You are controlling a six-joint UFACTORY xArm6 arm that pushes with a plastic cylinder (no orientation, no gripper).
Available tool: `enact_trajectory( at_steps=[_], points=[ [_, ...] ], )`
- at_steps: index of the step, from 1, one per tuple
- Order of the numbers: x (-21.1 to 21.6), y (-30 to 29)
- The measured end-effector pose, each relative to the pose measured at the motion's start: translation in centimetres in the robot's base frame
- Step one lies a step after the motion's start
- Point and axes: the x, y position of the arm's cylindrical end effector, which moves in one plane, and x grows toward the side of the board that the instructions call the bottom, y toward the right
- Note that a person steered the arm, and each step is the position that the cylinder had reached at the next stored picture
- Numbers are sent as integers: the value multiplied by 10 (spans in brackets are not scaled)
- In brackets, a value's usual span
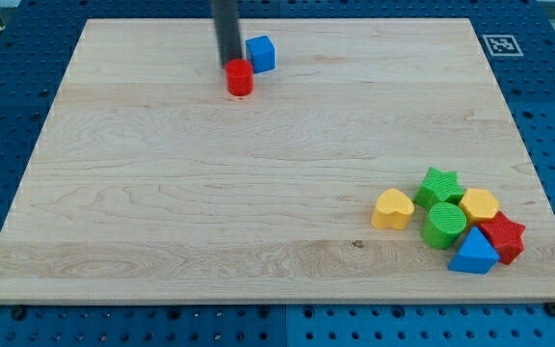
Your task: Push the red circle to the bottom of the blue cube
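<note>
The red circle point(240, 77), a short red cylinder, stands near the top of the wooden board point(210, 212), left of centre. The blue cube point(260, 53) sits just above and to the right of it, a small gap apart. My tip point(230, 64) comes down from the view's top as a dark rod and ends at the red circle's upper left edge, touching or almost touching it, just left of the blue cube.
A cluster of blocks lies at the bottom right: a yellow heart point(392, 208), a green star point(439, 185), a green cylinder point(444, 225), a yellow hexagon point(479, 205), a red star point(504, 237) and a blue triangle point(473, 253). A marker tag point(498, 44) sits at the top right.
</note>
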Motion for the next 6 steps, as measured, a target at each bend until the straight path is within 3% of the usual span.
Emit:
enact_trajectory(
  at_steps=[2, 5, 6],
  points=[
    [27, 40],
    [25, -7],
    [32, 41]
  ],
)
